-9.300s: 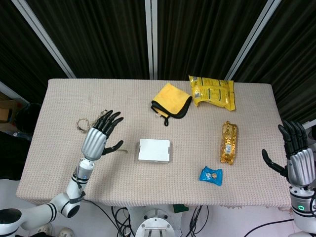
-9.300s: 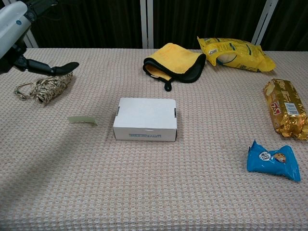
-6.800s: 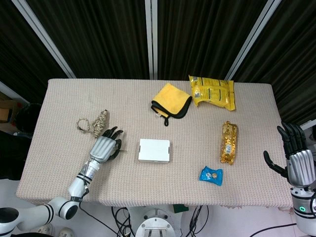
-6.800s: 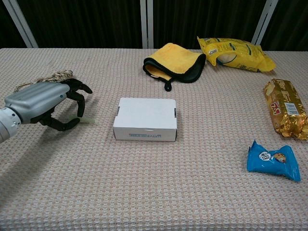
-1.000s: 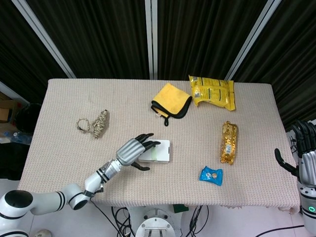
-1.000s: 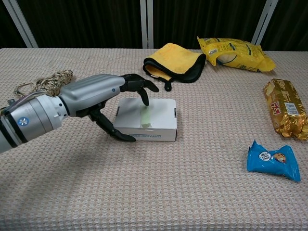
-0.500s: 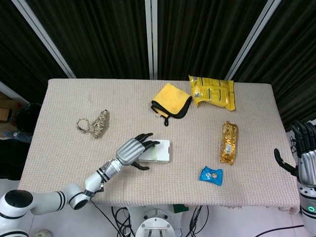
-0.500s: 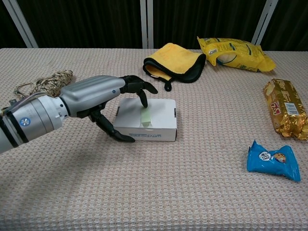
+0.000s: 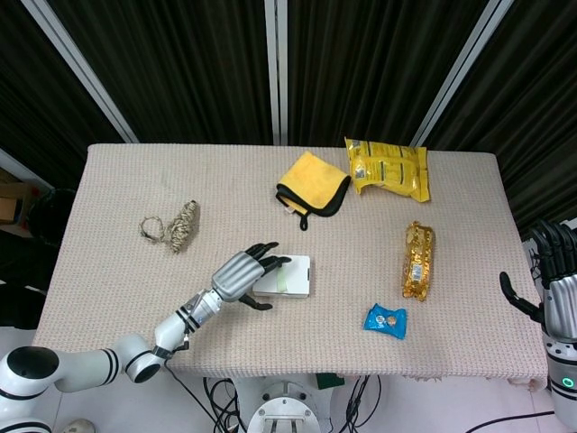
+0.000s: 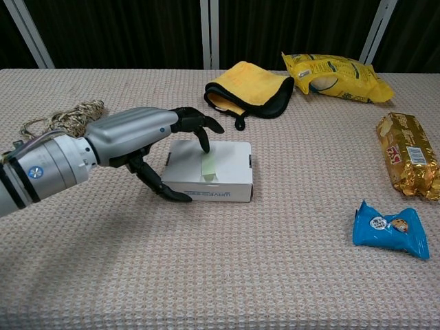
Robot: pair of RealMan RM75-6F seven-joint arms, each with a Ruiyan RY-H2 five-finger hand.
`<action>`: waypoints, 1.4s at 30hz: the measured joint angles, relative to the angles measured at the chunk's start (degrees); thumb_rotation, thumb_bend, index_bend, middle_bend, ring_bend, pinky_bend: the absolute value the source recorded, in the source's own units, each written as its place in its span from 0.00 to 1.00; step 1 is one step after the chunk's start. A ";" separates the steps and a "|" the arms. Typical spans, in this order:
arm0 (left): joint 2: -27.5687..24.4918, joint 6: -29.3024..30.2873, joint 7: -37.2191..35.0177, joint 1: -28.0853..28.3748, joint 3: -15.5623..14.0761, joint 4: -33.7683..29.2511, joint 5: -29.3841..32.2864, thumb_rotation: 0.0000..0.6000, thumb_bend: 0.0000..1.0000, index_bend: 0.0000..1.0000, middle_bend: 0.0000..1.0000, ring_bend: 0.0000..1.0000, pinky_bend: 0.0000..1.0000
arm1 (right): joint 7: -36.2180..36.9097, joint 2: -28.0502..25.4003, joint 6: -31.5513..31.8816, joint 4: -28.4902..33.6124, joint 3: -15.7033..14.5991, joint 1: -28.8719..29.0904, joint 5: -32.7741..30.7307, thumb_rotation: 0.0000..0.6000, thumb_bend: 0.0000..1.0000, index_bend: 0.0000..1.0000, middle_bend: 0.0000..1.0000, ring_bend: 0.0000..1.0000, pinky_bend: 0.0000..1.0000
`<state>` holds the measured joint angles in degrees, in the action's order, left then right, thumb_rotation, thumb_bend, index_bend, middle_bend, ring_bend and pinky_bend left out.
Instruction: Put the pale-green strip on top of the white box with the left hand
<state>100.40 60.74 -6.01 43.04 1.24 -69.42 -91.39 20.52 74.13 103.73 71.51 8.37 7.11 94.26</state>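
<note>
release step: my left hand (image 10: 148, 137) hovers with fingers apart, holding nothing, over the pale-green strip (image 10: 208, 166) lying on the white box (image 10: 227, 172); next, withdraw left without brushing it.

Head view: high, looking steeply down, whole tabletop (image 9: 117, 298). Chest view: low, near, facing forward. Shared: tabletop (image 10: 227, 275) centre.

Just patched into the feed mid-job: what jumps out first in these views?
The left hand reaches over the white box near the table's middle, fingertips just above the pale-green strip lying on the box top. Behind it sit a yellow cloth and a yellow snack bag. The right hand hangs spread at the table's right edge, holding nothing.
</note>
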 measured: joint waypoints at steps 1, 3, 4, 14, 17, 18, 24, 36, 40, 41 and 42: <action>0.02 0.04 -0.01 -0.01 0.00 0.00 0.00 0.76 0.03 0.14 0.30 0.04 0.16 | 0.01 0.00 -0.04 -0.02 0.00 0.00 -0.03 1.00 0.33 0.00 0.00 0.00 0.00; 0.03 0.04 -0.09 0.01 0.03 0.00 0.03 0.76 0.03 0.14 0.30 0.04 0.16 | 0.01 0.00 -0.08 -0.06 -0.02 0.00 -0.03 1.00 0.34 0.00 0.00 0.00 0.00; 0.03 0.00 -0.12 0.04 0.04 0.00 0.05 0.76 0.03 0.14 0.30 0.04 0.16 | 0.01 0.01 -0.07 -0.09 -0.02 0.00 -0.03 1.00 0.33 0.00 0.00 0.00 0.00; 0.21 0.57 -0.40 0.25 0.36 0.05 -0.13 0.75 0.03 0.14 0.30 0.04 0.16 | 0.27 0.03 0.17 -0.27 0.11 -0.13 -0.21 1.00 0.34 0.00 0.00 0.00 0.00; 0.10 2.29 -0.43 0.04 0.37 -0.50 -1.02 0.75 0.03 0.14 0.30 0.04 0.16 | 0.34 -0.02 0.13 -0.29 0.13 -0.11 -0.21 1.00 0.34 0.00 0.00 0.00 0.00; -0.01 3.03 -0.39 -0.05 0.36 -0.88 -1.45 0.75 0.03 0.14 0.30 0.04 0.16 | 0.35 -0.01 0.13 -0.29 0.13 -0.09 -0.18 1.00 0.34 0.00 0.00 0.00 0.00; -1.30 5.30 0.55 -0.76 -0.27 -4.28 -3.12 0.75 0.03 0.14 0.30 0.04 0.16 | 0.34 0.15 0.15 -0.30 0.04 -0.03 0.00 1.00 0.34 0.00 0.00 0.00 0.00; -2.33 7.79 1.84 -3.29 -4.13 -8.60 -6.32 0.75 0.03 0.14 0.31 0.04 0.16 | 0.50 0.48 0.24 -0.67 -0.19 -0.02 0.27 1.00 0.33 0.00 0.00 0.00 0.00; -1.81 7.78 1.85 -3.52 -4.33 -7.99 -6.54 0.75 0.03 0.14 0.31 0.04 0.16 | 0.46 0.32 0.41 -0.52 -0.24 -0.12 0.35 1.00 0.34 0.00 0.00 0.00 0.00; -1.68 7.73 1.82 -3.53 -4.28 -7.80 -6.51 0.75 0.03 0.14 0.31 0.04 0.16 | 0.44 0.30 0.44 -0.49 -0.26 -0.13 0.38 1.00 0.34 0.00 0.00 0.00 0.00; -1.50 7.68 1.78 -3.53 -4.16 -7.52 -6.47 0.75 0.03 0.14 0.31 0.04 0.16 | 0.44 0.28 0.46 -0.46 -0.27 -0.15 0.40 1.00 0.34 0.00 0.00 0.00 0.00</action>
<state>98.91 68.42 -4.23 39.51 -2.92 -76.93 -97.86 20.96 74.41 104.19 71.05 8.10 6.96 94.66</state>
